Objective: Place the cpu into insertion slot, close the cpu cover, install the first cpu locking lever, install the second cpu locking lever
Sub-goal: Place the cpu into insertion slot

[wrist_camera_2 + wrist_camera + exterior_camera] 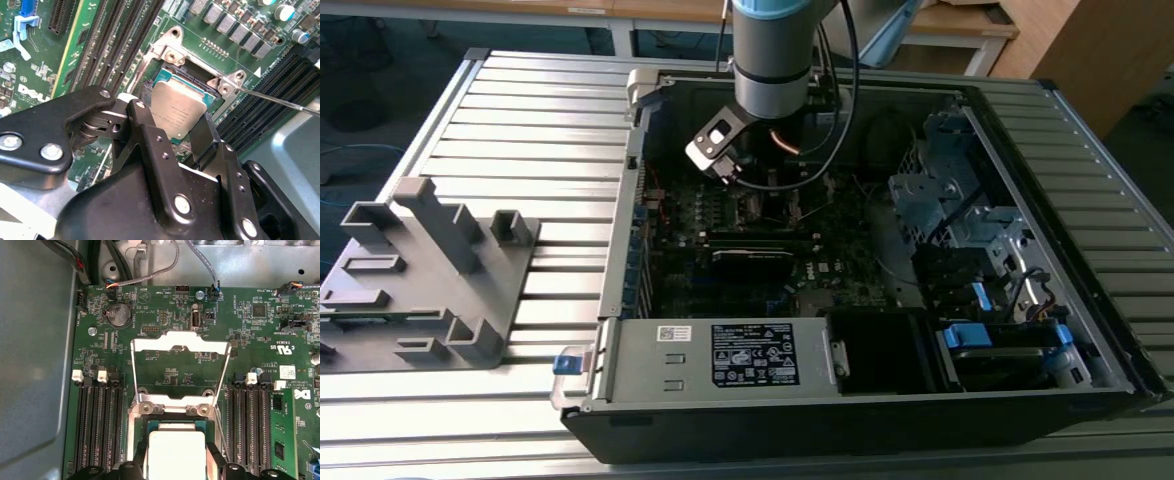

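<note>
1. In the upper middle of the exterior view, the arm reaches down into the open computer case (620, 260).
2. The gripper (167, 112) is narrowed, its fingers (150, 145) apparently pinching the cpu (180, 107) by opposite edges.
3. The cpu lies over the insertion slot (195, 75); I cannot tell whether it is seated.
4. The cpu cover (150, 344) stands swung open.

- an open computer case (854, 425) lies on a slatted metal table (520, 110);
- a grey plastic fixture (434, 275) stands on the table at the exterior view's left, apart from the case;
- a green motherboard (165, 305) carries a round coin battery (117, 314) and black memory slots (97, 430);
- a labelled silver power supply (654, 365) sits inside the case, blue tabs (967, 335) near it
</note>
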Action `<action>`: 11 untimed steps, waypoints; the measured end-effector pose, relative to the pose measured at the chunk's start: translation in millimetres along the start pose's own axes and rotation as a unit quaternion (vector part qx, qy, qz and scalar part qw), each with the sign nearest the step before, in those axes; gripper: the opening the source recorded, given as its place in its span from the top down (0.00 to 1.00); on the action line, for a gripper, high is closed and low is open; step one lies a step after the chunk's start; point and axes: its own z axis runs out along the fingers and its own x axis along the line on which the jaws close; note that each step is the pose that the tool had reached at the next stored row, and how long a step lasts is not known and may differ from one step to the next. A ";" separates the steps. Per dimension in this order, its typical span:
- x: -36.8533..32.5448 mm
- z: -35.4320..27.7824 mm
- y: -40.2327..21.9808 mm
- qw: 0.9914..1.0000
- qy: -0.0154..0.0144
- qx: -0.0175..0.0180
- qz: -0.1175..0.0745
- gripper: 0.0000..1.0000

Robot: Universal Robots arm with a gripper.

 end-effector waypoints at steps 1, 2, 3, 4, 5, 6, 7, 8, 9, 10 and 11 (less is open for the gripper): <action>0.8 0.0 0.0 1.000 0.000 0.000 0.000 0.46; 1.0 0.0 0.0 1.000 0.000 0.000 0.000 0.46; 1.0 0.0 0.0 1.000 0.000 0.000 0.000 0.46; 1.0 0.0 0.0 1.000 0.000 0.000 0.000 0.46; 1.0 0.0 0.0 1.000 0.000 0.000 0.000 0.46; 1.0 0.1 0.0 1.000 0.000 0.000 0.002 0.46; 1.0 0.2 0.0 1.000 0.000 0.000 0.005 0.46; 1.0 0.3 0.0 1.000 -0.001 0.000 0.008 0.46; 1.0 0.4 0.0 1.000 -0.001 0.000 0.010 0.46; 1.0 0.6 0.0 1.000 -0.001 0.000 0.013 0.46; 1.0 0.5 -0.1 1.000 -0.001 0.000 0.015 0.46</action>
